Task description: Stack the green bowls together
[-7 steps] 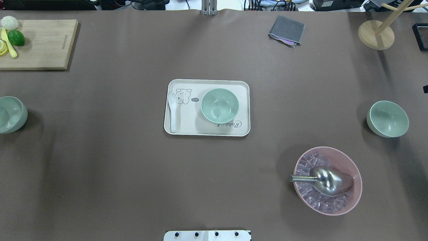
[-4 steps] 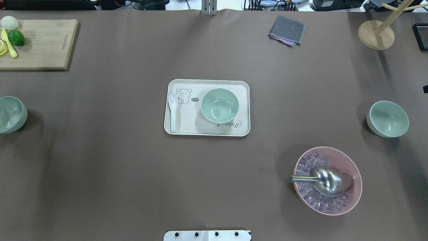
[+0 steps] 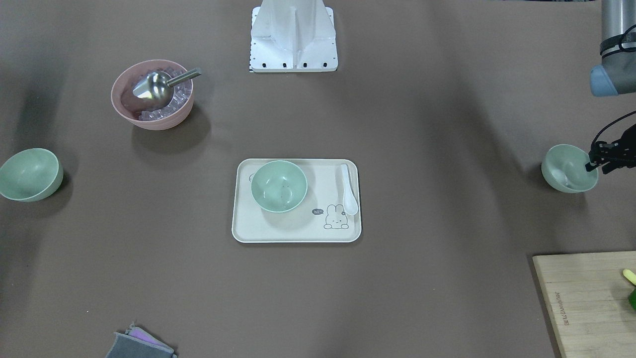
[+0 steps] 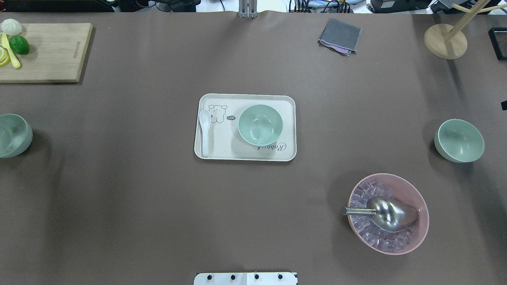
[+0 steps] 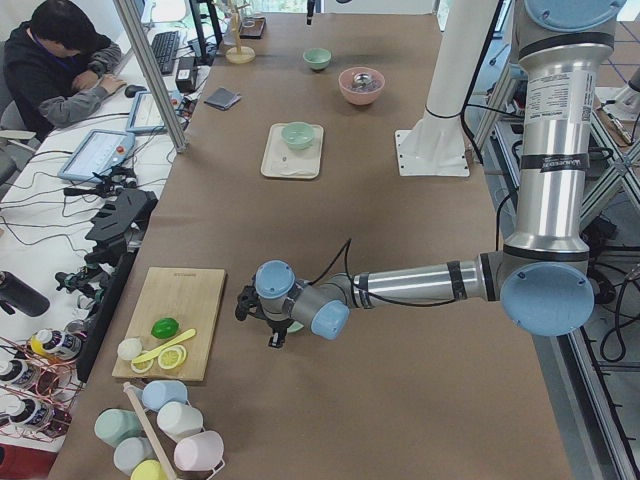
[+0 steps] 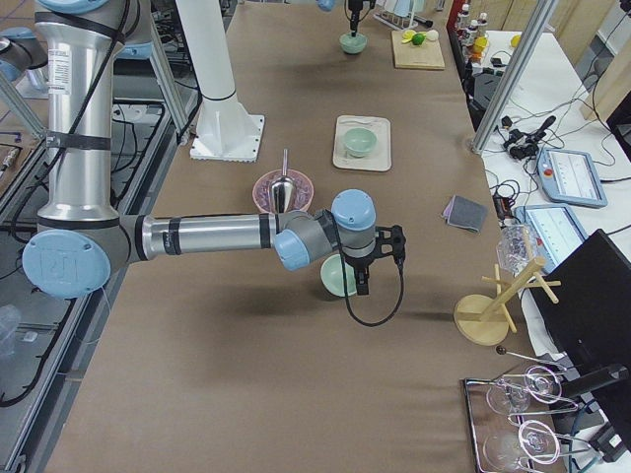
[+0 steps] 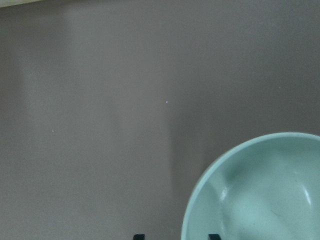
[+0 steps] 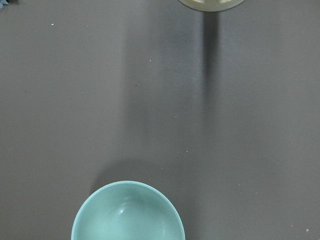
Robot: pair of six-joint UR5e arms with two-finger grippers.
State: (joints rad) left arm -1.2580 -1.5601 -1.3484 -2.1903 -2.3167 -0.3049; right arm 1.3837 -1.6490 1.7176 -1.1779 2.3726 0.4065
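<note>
Got three green bowls (image 4: 260,124) well apart on brown surface (image 4: 138,206): centre tray (image 4: 245,156), left end, right end. Reading left claw (image 3: 596,161) half shut, astride left bowl (image 4: 14,135) rim. Right claw (image 6: 365,281) wide open, at right bowl (image 4: 459,140).

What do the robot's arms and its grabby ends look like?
The left arm and the right arm look the same: shiny silver tubes joined by round pale-blue caps, with small printed labels on the upright tubes. The left gripper and the right gripper are black and boxy. A thin black cable loops beside each wrist.
</note>
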